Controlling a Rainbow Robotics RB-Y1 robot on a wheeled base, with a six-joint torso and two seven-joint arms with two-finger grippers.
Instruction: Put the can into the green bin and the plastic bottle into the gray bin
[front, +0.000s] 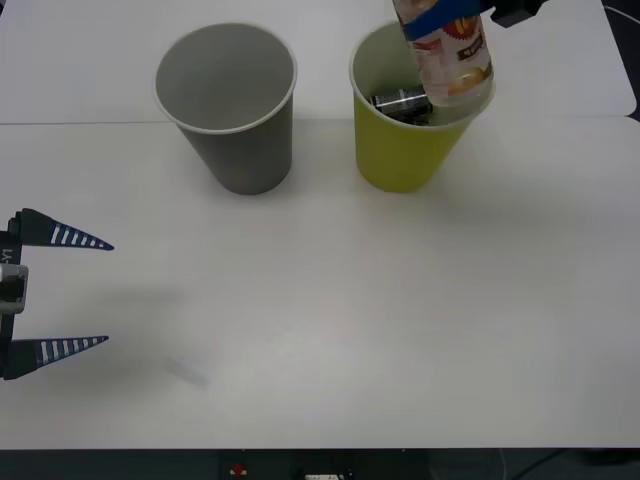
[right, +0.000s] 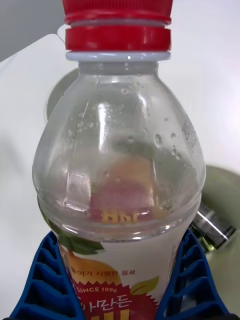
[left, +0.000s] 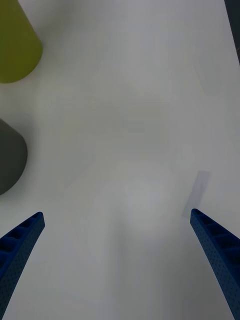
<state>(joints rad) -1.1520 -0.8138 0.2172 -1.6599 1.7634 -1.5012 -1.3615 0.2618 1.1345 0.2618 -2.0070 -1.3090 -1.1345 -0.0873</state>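
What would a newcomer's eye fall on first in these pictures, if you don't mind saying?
Most striking is the plastic bottle, clamped in the right gripper and held in the air over the green bin at the table's far right. The can already lies inside that bin, while the gray bin stands beside it. The left gripper waits open at the table's near left.

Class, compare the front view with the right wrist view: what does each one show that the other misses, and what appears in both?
Front view alone: the whole gray bin, the left gripper open low over the table, and the green bin as a full cup. Right wrist view alone: the bottle's red cap. Both: the plastic bottle and the can lying inside the green bin.
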